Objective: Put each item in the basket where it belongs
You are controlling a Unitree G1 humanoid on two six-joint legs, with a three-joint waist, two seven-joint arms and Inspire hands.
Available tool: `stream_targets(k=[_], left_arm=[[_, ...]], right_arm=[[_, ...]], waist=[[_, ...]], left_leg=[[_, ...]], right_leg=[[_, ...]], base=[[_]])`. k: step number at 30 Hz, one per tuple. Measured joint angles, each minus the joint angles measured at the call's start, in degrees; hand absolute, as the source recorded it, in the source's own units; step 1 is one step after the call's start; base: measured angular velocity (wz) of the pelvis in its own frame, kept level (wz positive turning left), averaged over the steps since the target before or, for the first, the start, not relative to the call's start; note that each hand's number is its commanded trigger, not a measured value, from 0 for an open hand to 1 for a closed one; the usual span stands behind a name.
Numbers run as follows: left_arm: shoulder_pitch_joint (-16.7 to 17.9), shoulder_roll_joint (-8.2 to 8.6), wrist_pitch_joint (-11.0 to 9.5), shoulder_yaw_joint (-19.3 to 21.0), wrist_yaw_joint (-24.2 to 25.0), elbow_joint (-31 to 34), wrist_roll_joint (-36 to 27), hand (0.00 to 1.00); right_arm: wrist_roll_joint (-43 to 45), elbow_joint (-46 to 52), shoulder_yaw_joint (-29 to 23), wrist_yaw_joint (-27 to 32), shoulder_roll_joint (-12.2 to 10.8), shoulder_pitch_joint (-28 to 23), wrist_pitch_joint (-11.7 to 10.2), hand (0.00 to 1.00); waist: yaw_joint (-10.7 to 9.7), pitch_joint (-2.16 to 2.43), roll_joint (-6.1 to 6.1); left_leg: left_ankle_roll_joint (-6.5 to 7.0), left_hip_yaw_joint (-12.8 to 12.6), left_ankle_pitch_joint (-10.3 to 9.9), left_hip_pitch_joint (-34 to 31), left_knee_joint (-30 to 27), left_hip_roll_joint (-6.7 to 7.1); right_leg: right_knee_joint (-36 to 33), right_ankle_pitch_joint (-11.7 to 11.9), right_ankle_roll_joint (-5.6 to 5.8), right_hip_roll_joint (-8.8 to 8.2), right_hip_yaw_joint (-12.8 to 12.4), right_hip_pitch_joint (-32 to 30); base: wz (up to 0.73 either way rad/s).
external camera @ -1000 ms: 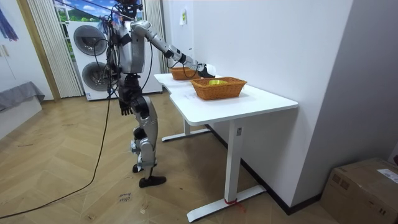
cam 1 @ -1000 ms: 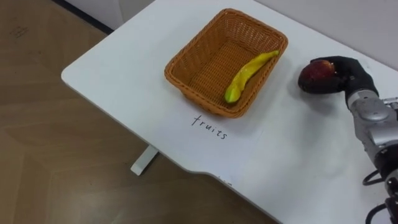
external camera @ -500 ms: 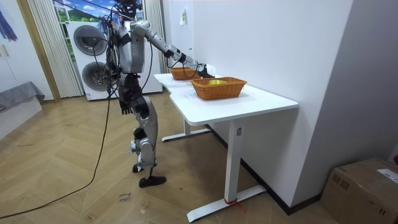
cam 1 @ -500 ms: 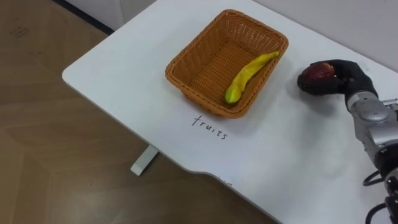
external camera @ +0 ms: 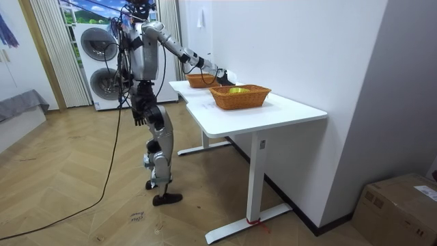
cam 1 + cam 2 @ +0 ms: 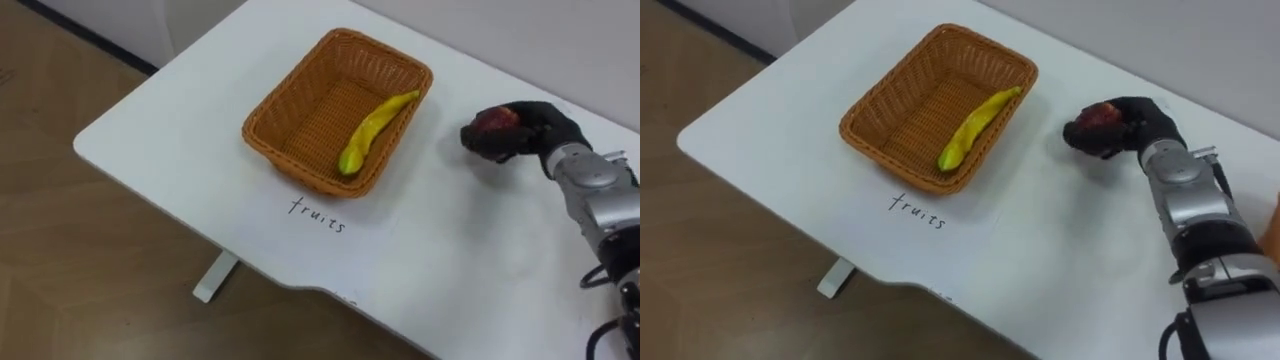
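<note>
Fingers of my right hand curl round a red apple, to the right of the wicker basket where a banana lies. I judge it best to carry the apple over the basket's rim and release it low, beside the banana.

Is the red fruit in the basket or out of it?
Out. The right hand is curled round the red fruit to the right of the basket, apart from it; only the banana lies inside.
</note>
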State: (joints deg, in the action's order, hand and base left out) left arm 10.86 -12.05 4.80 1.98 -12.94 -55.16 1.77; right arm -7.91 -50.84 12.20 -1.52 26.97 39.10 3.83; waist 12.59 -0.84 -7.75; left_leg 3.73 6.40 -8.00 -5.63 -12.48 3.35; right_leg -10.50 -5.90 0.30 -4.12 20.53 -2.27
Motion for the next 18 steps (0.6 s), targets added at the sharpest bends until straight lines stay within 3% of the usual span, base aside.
stream_targets(k=[4, 12, 18], left_arm=[[0.06, -0.1, 0.01, 0.08, 0.05, 0.11, 0.69, 0.0], [2.45, 0.14, 2.04, 0.17, 0.64, 1.33, 1.23, 0.0], [3.7, 0.18, 3.64, 0.21, 1.03, 1.3, 1.73, 0.0]], right_arm=[[2.49, 6.04, -0.14, -0.62, -0.01, -1.54, 0.03, 1.0], [4.63, 11.11, -0.14, -3.64, -0.12, -3.79, 2.41, 1.0], [6.6, 11.17, -0.14, -3.69, -0.12, -3.79, 2.82, 1.0]], waist=[[-0.98, 0.68, -0.3], [-1.02, 0.57, 0.24], [-1.01, 0.51, 0.33]], left_leg=[[0.14, 0.28, -0.15, 1.71, 0.73, 0.21], [0.25, 0.37, -0.37, 6.09, 1.12, 0.38], [0.12, 0.8, -0.28, 6.58, 0.75, 0.52]], right_leg=[[0.92, -0.13, 0.21, 0.02, -0.07, 2.24], [0.8, -0.42, 0.6, -0.14, 0.03, 6.56], [0.79, -0.42, 0.58, -0.19, 0.07, 7.4]], base=[[0.03], [0.0], [0.03]])
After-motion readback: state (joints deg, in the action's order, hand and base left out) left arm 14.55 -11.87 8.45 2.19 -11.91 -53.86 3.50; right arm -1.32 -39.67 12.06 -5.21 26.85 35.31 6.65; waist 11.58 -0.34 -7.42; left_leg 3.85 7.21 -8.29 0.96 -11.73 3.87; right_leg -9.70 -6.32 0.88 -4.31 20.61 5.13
